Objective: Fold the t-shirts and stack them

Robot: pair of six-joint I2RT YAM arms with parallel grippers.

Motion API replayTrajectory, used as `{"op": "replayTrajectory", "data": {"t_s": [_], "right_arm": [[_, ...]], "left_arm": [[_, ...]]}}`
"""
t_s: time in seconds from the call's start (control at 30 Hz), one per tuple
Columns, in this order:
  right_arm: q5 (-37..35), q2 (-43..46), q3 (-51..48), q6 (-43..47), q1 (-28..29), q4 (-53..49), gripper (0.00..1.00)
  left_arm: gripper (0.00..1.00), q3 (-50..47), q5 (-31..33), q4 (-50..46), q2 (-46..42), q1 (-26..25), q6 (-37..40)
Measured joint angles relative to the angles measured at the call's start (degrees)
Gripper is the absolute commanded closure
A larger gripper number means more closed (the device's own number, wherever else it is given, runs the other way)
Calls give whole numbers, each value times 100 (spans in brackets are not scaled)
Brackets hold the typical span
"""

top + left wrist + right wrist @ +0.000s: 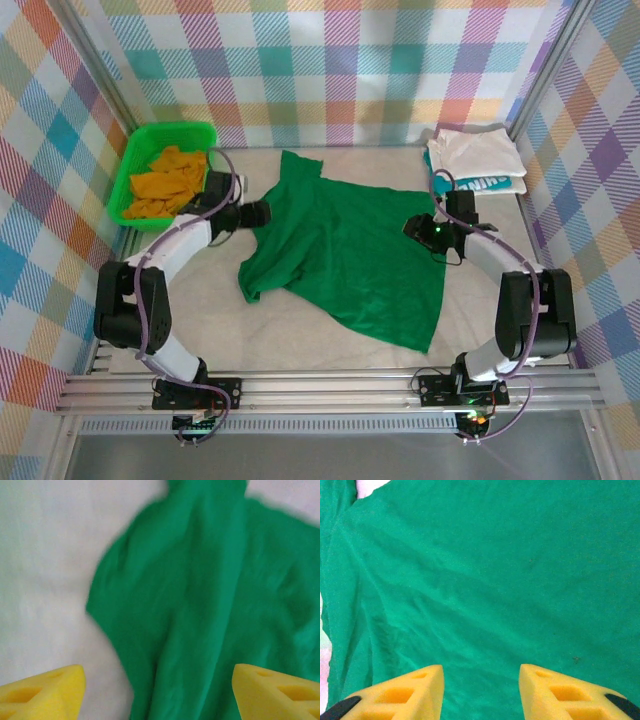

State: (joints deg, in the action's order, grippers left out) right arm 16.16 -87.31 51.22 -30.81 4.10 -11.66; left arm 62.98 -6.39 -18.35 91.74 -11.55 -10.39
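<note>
Looking roughly halfway: white t-shirt (470, 150) and teal t-shirt (497, 185) are sitting folded at the far right, dark green t-shirt (345, 255) is lying rumpled mid-table, orange t-shirt (165, 180) is waiting in the basket (133, 152). Left gripper (157, 690) is hovering wide, right gripper (481, 690) narrower, both empty over green cloth.

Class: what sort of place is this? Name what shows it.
Likely a robot lab cell: two arms bolted to a table, plaid screens around it, a green shirt spread out.

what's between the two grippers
The dark green t-shirt, spread rumpled, spans the stretch from the left gripper to the right gripper, in the top view.
</note>
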Motion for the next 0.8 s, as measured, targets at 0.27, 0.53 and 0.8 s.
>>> {"op": "replayTrajectory", "data": {"t_s": [0.27,0.53,0.8], "right_arm": [[-105,52,-20,13,37,-328,49],[-623,334,-483,55,50,-898,58],[-721,-883,37,212,549,-914,67]], "left_arm": [[13,-1019,168,-994,-837,-584,-649],[30,-1895,-11,-1279,-1687,-756,-1165],[79,-2365,-243,-925,-1563,-787,-1263]]}}
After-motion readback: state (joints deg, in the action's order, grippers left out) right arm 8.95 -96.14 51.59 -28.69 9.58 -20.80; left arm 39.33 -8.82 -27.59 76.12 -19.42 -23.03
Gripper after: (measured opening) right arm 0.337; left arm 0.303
